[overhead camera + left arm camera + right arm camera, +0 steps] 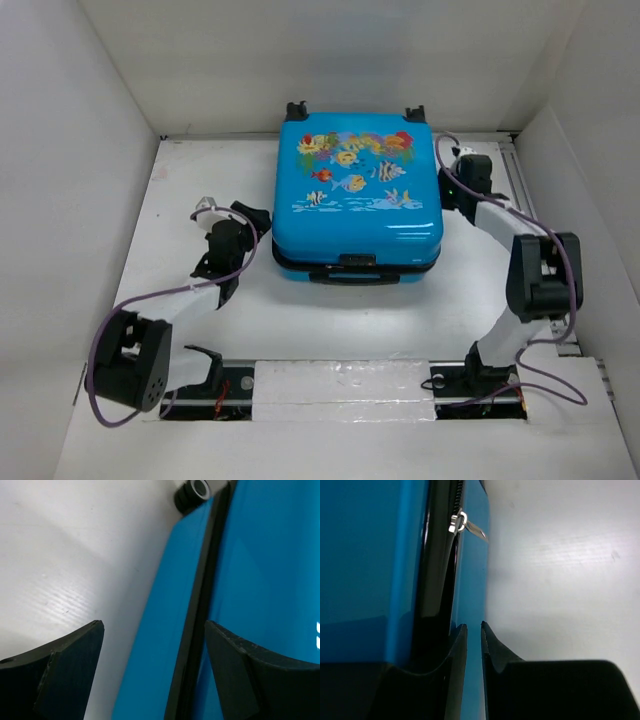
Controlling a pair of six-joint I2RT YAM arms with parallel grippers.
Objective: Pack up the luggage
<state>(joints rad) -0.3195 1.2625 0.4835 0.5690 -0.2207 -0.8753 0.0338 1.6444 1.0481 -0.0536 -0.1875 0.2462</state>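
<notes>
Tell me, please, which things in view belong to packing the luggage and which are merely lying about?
Belongs to the job:
- bright-blue hard-shell suitcase with fish print, lid down
- its silver metal zipper pull
- left gripper, open beside the suitcase
- right gripper, fingers almost together at the zipper seam

Just there:
- white table
- purple cables on the arms

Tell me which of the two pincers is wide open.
The left pincer: its fingers stand far apart beside the luggage, while the right pincer shows only a thin slit between its fingers.
</notes>
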